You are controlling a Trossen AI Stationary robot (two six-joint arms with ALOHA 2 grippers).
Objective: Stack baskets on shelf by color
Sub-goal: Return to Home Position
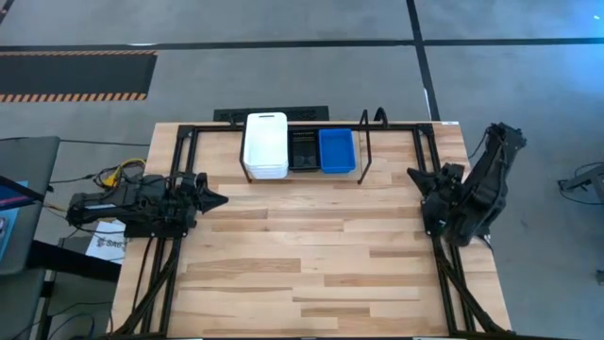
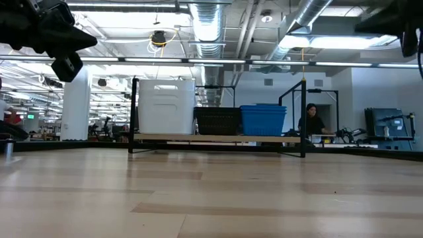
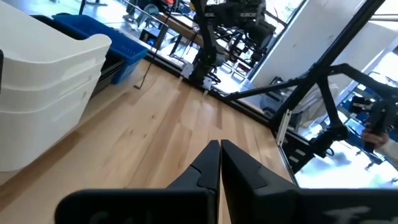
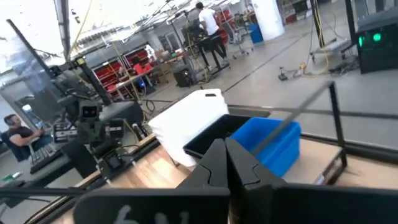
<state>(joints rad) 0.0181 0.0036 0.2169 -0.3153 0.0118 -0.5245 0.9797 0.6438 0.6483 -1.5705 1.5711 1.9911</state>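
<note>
On the black shelf point(image 1: 363, 142) at the table's far edge stand a stack of white baskets point(image 1: 266, 144), black baskets point(image 1: 303, 149) in the middle and blue baskets point(image 1: 336, 150), side by side. In the low view the white stack point(image 2: 165, 106) is the tallest, beside the black point(image 2: 217, 120) and blue point(image 2: 263, 119) ones. My left gripper point(image 1: 222, 199) is shut at the table's left side, pointing right, holding nothing. My right gripper point(image 1: 412, 173) is shut at the right side, pointing left toward the shelf, holding nothing. Both wrist views show shut fingertips point(image 3: 220, 149) point(image 4: 222, 147).
Black frame rails point(image 1: 165, 274) point(image 1: 453, 274) run along the table's left and right sides. The shelf's upright dividers point(image 1: 370, 118) stand right of the blue baskets. A person point(image 2: 310, 121) sits in the room beyond the table. Bare wood lies between the two arms.
</note>
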